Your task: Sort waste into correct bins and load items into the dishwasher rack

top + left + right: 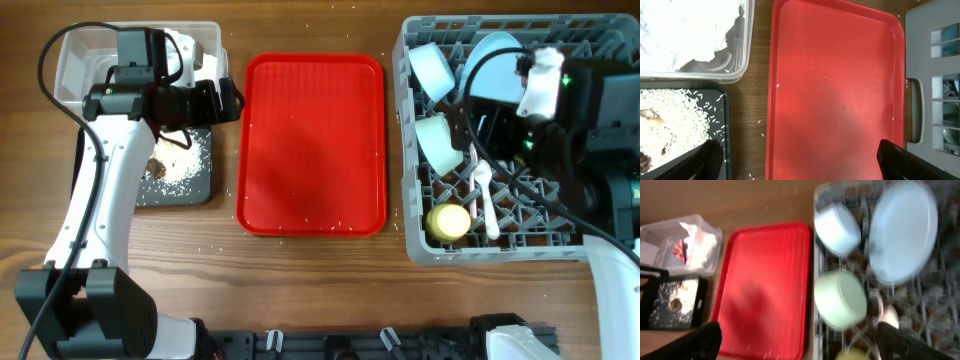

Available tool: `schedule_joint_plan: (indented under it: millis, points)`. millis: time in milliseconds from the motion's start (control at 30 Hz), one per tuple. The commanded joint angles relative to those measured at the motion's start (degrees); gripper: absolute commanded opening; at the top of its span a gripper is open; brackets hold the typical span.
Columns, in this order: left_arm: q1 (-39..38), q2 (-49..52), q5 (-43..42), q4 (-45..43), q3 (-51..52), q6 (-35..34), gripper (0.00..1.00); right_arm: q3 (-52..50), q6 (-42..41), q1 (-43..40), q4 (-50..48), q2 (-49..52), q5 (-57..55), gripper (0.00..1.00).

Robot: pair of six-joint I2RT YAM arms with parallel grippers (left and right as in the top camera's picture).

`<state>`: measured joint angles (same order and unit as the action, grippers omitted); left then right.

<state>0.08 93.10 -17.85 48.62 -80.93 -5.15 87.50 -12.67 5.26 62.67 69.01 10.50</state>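
The grey dishwasher rack [500, 252] at the right holds the pale blue plate [495, 50], two small bowls [432, 68] [438, 140], the yellow cup [449, 221] and a white spoon [482, 180] beside another white utensil. The clear tub [75, 50] holds the white napkin [702, 247] and the red wrapper [679, 250]. The black tray [192, 188] holds brown scraps [155, 165] and rice [675, 115]. My left gripper [800, 155] is open and empty over the left edge of the red tray. My right gripper [797, 340] is open and empty above the rack's left side.
The flat red serving tray [310, 140] lies between the bins and the rack, with a few rice grains on it. Loose grains lie on the wooden table [300, 290] around the black tray. The right wrist view is blurred.
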Motion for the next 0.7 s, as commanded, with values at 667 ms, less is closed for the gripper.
schedule_joint_plan:
  millis: [667]
  points:
    - [0.15,-0.83,-0.07,-0.15,-0.07,0.26,1.0,-82.09,15.28,-1.22,-62.53,-59.63,-0.31,1.0]
